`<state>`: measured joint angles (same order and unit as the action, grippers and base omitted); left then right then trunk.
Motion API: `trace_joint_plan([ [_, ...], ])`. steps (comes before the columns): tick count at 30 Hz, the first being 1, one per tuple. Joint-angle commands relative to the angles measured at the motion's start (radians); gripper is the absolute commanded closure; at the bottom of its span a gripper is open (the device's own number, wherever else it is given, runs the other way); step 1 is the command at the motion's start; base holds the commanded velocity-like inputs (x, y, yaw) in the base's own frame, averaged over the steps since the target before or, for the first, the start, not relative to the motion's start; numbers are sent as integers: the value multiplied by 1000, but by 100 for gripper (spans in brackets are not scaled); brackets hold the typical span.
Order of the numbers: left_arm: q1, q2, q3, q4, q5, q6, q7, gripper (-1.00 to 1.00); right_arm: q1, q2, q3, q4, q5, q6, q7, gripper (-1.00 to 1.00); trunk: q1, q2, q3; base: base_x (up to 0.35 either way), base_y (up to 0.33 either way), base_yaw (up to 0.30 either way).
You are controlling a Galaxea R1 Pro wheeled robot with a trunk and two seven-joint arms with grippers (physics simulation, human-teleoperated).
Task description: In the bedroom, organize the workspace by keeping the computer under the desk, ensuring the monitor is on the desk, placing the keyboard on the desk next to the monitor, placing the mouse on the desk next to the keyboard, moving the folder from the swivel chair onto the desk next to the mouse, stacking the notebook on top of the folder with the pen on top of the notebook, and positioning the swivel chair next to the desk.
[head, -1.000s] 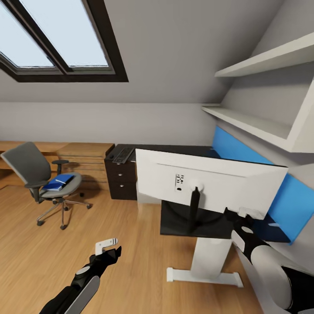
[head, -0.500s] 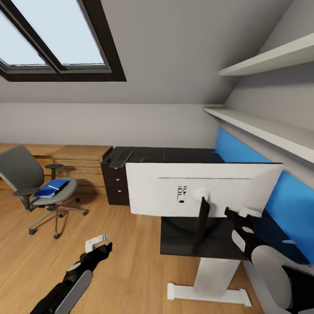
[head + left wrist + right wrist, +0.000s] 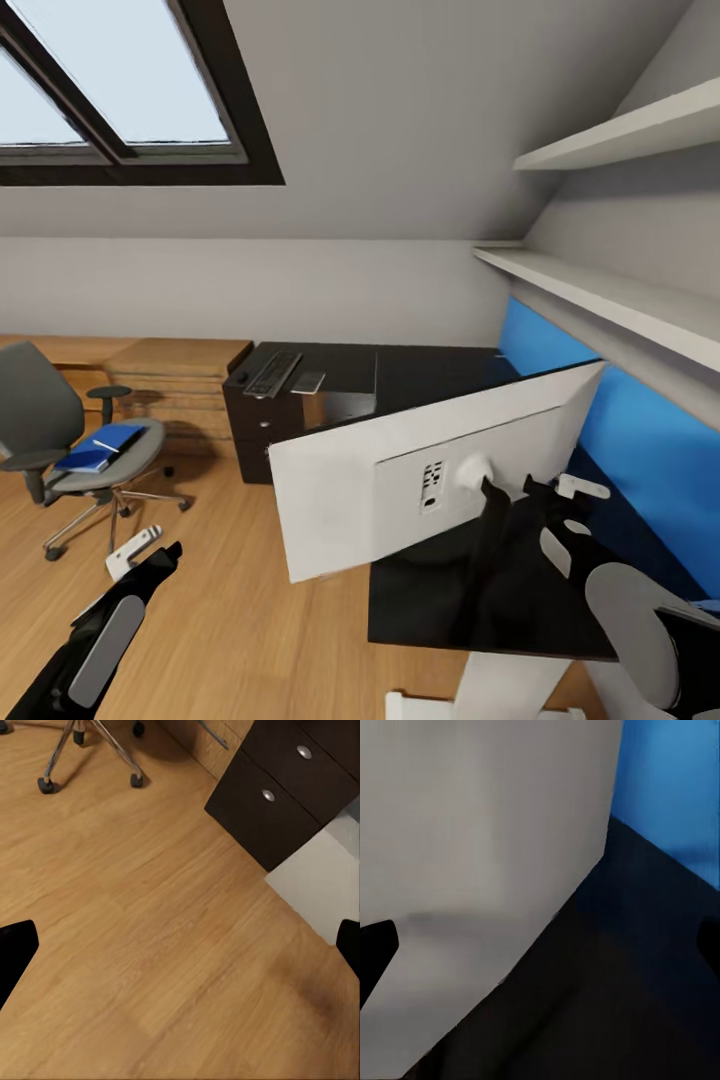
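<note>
The white back of the monitor faces me, tilted, on its black stand over the black desk. My right gripper is open just behind the stand; its wrist view looks at the monitor's back at close range. My left gripper hangs open over the wooden floor. The keyboard lies on the far desk part above the drawers, with a small pale flat item beside it. A blue folder lies on the grey swivel chair at the left.
Dark drawers stand under the far desk end, and a white panel is beside them. A blue wall panel and white shelves run along the right. Low wooden furniture lines the back wall.
The monitor has turned and tilted, its left end swinging down toward me. The camera has moved forward, so the chair sits further left. My left arm has moved left.
</note>
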<state>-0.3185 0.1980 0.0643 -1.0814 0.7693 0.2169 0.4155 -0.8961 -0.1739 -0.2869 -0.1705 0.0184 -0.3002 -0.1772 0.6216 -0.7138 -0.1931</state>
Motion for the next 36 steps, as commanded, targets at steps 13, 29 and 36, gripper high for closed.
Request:
trace_joint_plan([
  [13,0,-4,4,0,3,5,3,-100,-1,-24,5,0,6,-5,28,-100,1,-1,-2,265,0,0],
  [29,-1,-6,-3,-1,-1,5,2,-100,-1,-24,6,0,8,-25,30,-100,1,-1,-2,119,0,0],
  [36,0,-6,-17,-1,-1,4,2,-100,-1,-24,6,0,8,-25,30,-100,1,-1,-2,-193,0,0],
])
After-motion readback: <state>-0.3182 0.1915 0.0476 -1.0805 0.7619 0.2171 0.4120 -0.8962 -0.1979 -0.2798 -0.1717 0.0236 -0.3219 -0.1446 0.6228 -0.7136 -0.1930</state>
